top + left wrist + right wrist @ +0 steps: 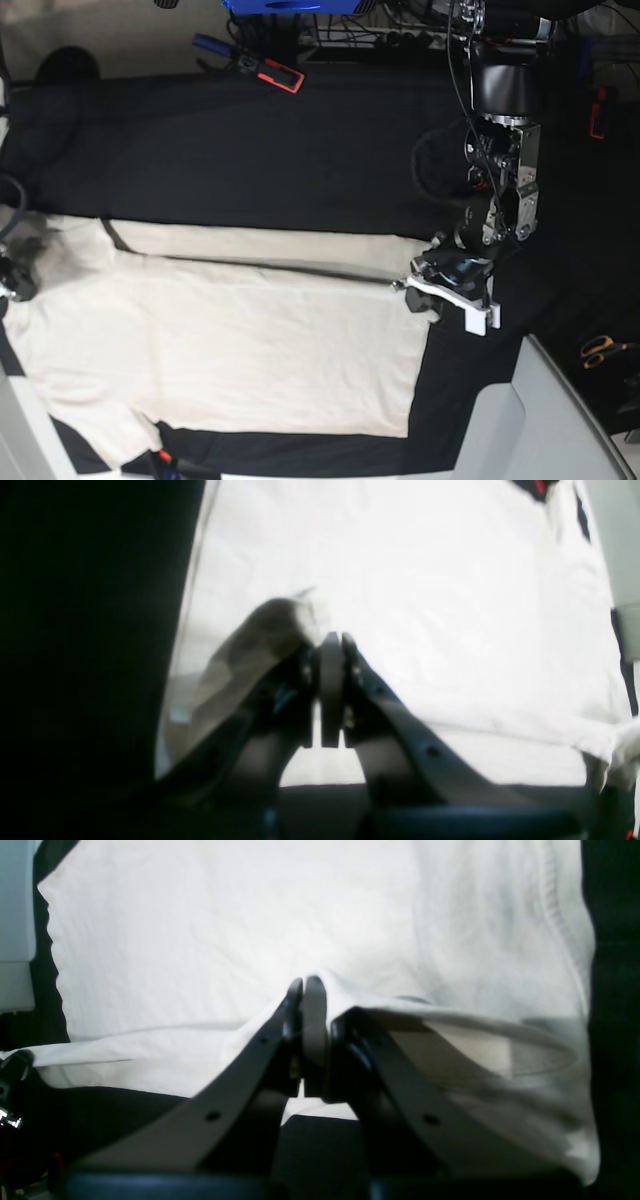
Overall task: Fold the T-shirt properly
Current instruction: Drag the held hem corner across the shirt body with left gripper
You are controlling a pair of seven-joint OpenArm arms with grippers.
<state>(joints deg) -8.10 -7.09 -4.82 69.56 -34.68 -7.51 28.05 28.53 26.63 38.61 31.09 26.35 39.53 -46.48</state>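
T-shirt (230, 340) edge pinched: L pincer (331, 645), R pincer (306, 990).

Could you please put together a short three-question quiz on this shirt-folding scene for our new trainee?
1. True or false: the left gripper stands wide open above the T-shirt.
2. What does the right gripper hold between its jaws?
A. an orange-handled tool
B. a fold of the T-shirt
C. nothing
3. What colour is the table surface under the shirt?

Key
1. False: it is shut on the T-shirt, with a bit of cloth bunched beside its jaws.
2. B: cloth rises in a ridge into the shut jaws.
3. Black.
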